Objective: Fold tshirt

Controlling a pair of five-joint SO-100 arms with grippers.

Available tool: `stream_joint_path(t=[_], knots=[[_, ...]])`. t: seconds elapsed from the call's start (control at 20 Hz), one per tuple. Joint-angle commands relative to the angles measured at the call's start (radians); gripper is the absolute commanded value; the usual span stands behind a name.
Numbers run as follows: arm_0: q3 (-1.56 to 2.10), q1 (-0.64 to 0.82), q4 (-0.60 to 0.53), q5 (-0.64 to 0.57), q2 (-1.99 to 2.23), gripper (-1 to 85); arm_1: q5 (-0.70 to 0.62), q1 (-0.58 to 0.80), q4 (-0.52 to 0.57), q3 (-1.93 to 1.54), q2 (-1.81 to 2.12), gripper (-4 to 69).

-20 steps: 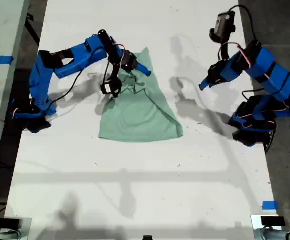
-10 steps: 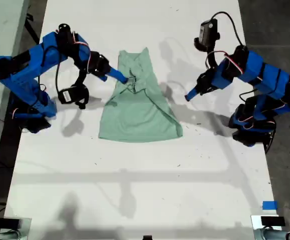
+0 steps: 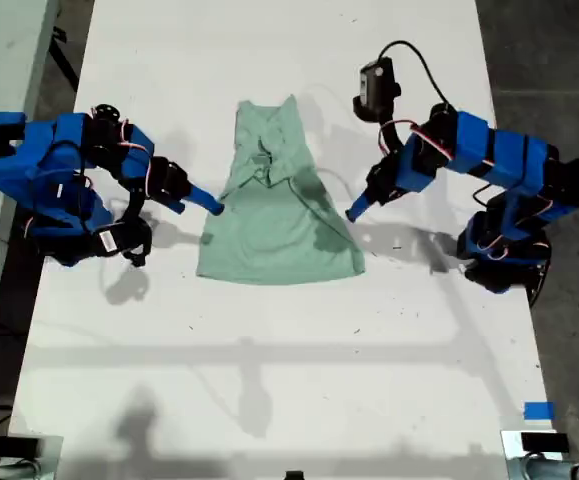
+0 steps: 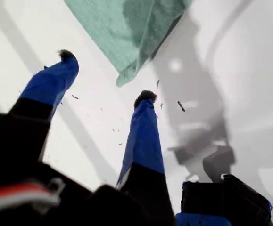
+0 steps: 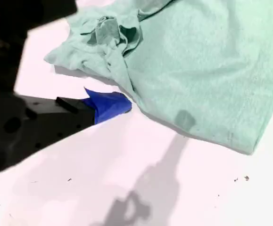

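The pale mint-green tshirt (image 3: 274, 215) lies partly folded on the white table (image 3: 269, 380), crumpled near its upper middle. My first gripper (image 3: 354, 210) is on the arm at the exterior view's right. It hovers open (image 4: 105, 75) at the shirt's edge, a tshirt (image 4: 122, 28) corner just past its fingertips. My second gripper (image 3: 212, 206), on the arm at the exterior view's left, points at the shirt's other edge. Only one blue fingertip (image 5: 112, 106) shows, hovering near the tshirt (image 5: 197, 61) edge. Nothing lies against it, and it holds no cloth.
The arm bases stand at the table's sides in the exterior view, one (image 3: 59, 240) at its left and one (image 3: 504, 255) at its right. Dark floor borders the table on both sides. A strip of blue tape (image 3: 539, 410) sits near the lower right corner of the exterior view.
My second gripper let go of the shirt's upper part and drew back toward the exterior view's left. The cloth now lies spread. My first gripper moved in toward the shirt's edge.
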State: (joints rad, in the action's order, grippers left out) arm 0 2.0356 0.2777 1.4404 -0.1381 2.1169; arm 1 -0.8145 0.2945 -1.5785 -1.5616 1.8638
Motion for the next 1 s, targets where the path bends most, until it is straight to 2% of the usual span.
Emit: stream_joint_path(t=[0.0, 0.25, 0.45, 0.6, 0.7, 0.75, 0.9, 0.95], knots=[[0.014, -0.012, -0.066, 0.018, 0.044, 32.9, 0.026, -0.020, 0.144, -0.080, 0.000, 28.5], [0.031, -0.008, -0.089, 0.011, 0.046, 32.2, 0.100, -0.041, 0.468, -0.377, -0.057, 27.3], [0.049, -0.008, -0.097, 0.011, 0.060, 32.1, 0.117, -0.048, 0.630, -0.489, -0.127, 26.9], [0.071, -0.005, -0.103, 0.011, 0.077, 31.8, 0.124, -0.063, 0.684, -0.492, -0.202, 25.5], [0.086, 0.000, -0.109, 0.012, 0.092, 31.6, 0.127, -0.064, 0.693, -0.492, -0.221, 12.7], [0.091, 0.000, -0.109, 0.014, 0.098, 31.6, 0.126, -0.063, 0.687, -0.489, -0.218, 9.7], [0.098, 0.003, -0.114, 0.014, 0.109, 31.4, 0.101, -0.054, 0.546, -0.405, -0.218, -0.4], [0.100, 0.003, -0.117, 0.012, 0.109, 31.4, 0.081, -0.061, 0.520, -0.387, -0.207, -1.0]])
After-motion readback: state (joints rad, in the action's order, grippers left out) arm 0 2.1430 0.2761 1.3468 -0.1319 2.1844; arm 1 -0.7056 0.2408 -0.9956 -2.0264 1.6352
